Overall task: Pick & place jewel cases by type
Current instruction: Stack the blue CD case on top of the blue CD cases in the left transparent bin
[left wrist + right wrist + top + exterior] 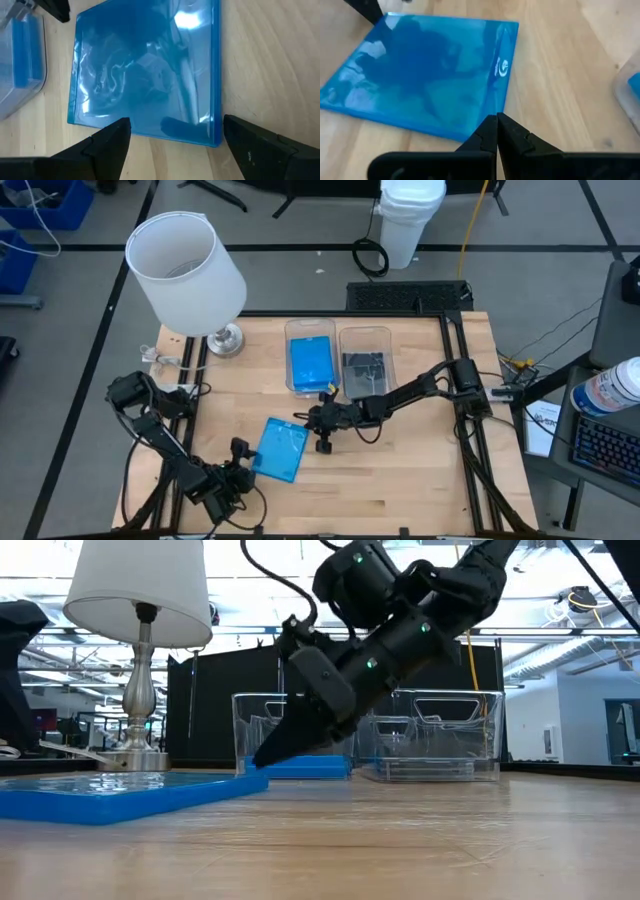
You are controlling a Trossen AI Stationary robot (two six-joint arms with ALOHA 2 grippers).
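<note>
One bright blue jewel case [281, 449] lies flat on the wooden table, near its front. My left gripper [172, 137] is open at the case's near left edge [145, 131], one finger just past a corner and the other partway along that edge, with no touch showing. My right gripper [496, 122] is shut and slants down from the table's right. Its tips are at the case's far right edge, close to a corner. In the low view the right gripper [262, 755] points down at the case [120, 795]. My right gripper's shut fingertips [492, 131] stand over the case's far right edge [485, 127], slanting down from the table's right. The case lies flat on the table. I cannot tell whether the tips touch it.
Two clear bins stand side by side at the table's far middle. The left bin [310, 330] holds blue cases and the right bin [364, 335] holds dark ones. A white-shaded lamp [190, 275] stands at the far left corner. Bare wood lies to the near right.
</note>
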